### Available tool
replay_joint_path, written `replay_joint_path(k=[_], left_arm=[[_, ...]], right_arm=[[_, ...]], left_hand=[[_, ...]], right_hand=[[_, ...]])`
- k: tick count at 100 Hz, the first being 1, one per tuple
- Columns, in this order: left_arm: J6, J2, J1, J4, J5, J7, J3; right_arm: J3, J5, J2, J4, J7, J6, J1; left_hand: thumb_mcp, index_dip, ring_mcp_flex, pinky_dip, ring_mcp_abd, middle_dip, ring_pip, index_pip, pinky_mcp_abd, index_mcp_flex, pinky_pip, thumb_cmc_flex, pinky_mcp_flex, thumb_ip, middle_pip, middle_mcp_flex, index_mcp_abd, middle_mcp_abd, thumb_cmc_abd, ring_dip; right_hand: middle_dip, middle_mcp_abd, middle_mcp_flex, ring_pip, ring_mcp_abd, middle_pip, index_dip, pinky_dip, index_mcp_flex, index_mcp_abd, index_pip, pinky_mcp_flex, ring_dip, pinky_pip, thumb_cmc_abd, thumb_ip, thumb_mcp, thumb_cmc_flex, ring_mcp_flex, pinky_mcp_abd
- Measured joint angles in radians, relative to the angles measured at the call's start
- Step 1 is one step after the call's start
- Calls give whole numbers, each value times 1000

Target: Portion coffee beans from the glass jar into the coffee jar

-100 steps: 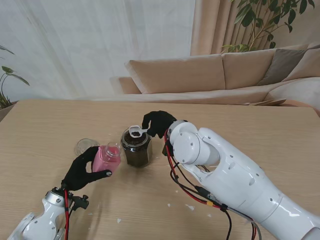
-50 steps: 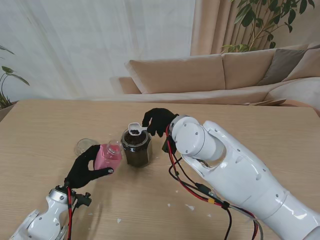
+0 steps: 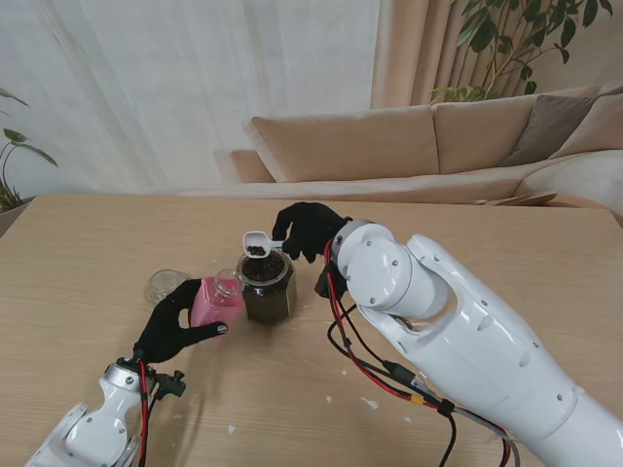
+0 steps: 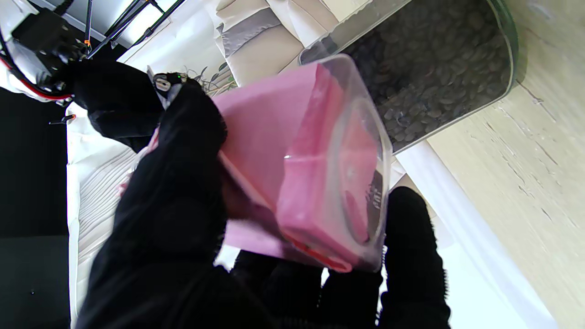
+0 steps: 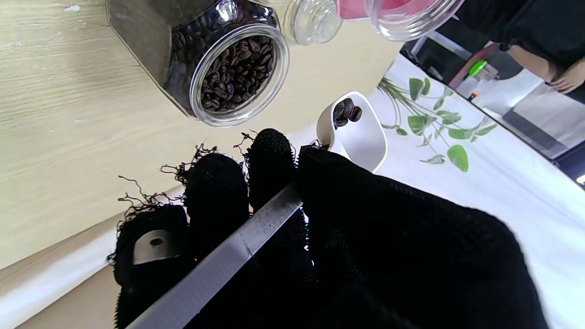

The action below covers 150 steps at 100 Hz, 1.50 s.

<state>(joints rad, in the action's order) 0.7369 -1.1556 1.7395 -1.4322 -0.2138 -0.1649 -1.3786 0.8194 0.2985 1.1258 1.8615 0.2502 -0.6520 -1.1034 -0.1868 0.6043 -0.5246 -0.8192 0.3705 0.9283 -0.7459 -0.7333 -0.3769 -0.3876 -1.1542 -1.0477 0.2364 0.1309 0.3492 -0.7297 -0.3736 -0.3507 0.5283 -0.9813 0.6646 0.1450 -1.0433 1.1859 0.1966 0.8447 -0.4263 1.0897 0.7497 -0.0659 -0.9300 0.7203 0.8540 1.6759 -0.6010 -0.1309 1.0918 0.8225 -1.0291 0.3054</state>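
A glass jar (image 3: 266,288) full of dark coffee beans stands open at mid-table; its mouth shows in the right wrist view (image 5: 237,68). My right hand (image 3: 307,232) is shut on the handle of a white scoop (image 3: 257,243), whose bowl hovers just above the jar's mouth with a few beans in it (image 5: 354,130). My left hand (image 3: 173,329) is shut on the pink coffee jar (image 3: 216,301), lifted and tilted with its open mouth toward the glass jar. The left wrist view shows the pink jar (image 4: 297,151) close to the glass jar's wall (image 4: 434,77).
A round clear glass lid (image 3: 164,285) lies on the table to the left of the pink jar, farther from me than my left hand. Small white specks dot the wood nearer to me. A sofa and plants stand beyond the table's far edge.
The scoop has risen out of the glass jar's mouth and drifted slightly left with beans in it. My left hand has tipped the pink jar closer to the glass jar.
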Motion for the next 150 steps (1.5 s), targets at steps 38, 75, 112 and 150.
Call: replay_joint_path(k=[38,75,112,150], left_arm=[[-23,-9,-20,10,36,-15,42],[-32,-10,-20,9,66,0,48],[-41,-10,-21,8,84,8,55],[-42,-10,-21,8,101,22,54]], right_arm=[[-36,110,-22,69,30,14,-14],[-76,154,-28,71,55,36,9],[-111,311,-29,71,44,116,11],[-134,449,-29,61,25,186,5]], left_hand=[[0,0,0,0,0,0,4,0,0,0,11,0,-8,0,0,0,0,0,0,-10],[0,0,0,0,0,0,4,0,0,0,11,0,-8,0,0,0,0,0,0,-10],[0,0,0,0,0,0,4,0,0,0,11,0,-8,0,0,0,0,0,0,-11],[0,0,0,0,0,0,4,0,0,0,12,0,-8,0,0,0,0,0,0,-11]], right_hand=[[1,0,0,1,0,0,0,1,0,0,0,0,0,0,0,0,1,0,0,0],[2,0,0,1,0,0,0,1,0,0,0,0,0,0,0,0,1,0,0,0],[6,0,0,1,0,0,-1,1,0,0,0,0,0,0,0,0,1,0,0,0],[10,-8,0,1,0,11,-1,1,1,0,0,0,1,0,0,0,1,0,0,0]])
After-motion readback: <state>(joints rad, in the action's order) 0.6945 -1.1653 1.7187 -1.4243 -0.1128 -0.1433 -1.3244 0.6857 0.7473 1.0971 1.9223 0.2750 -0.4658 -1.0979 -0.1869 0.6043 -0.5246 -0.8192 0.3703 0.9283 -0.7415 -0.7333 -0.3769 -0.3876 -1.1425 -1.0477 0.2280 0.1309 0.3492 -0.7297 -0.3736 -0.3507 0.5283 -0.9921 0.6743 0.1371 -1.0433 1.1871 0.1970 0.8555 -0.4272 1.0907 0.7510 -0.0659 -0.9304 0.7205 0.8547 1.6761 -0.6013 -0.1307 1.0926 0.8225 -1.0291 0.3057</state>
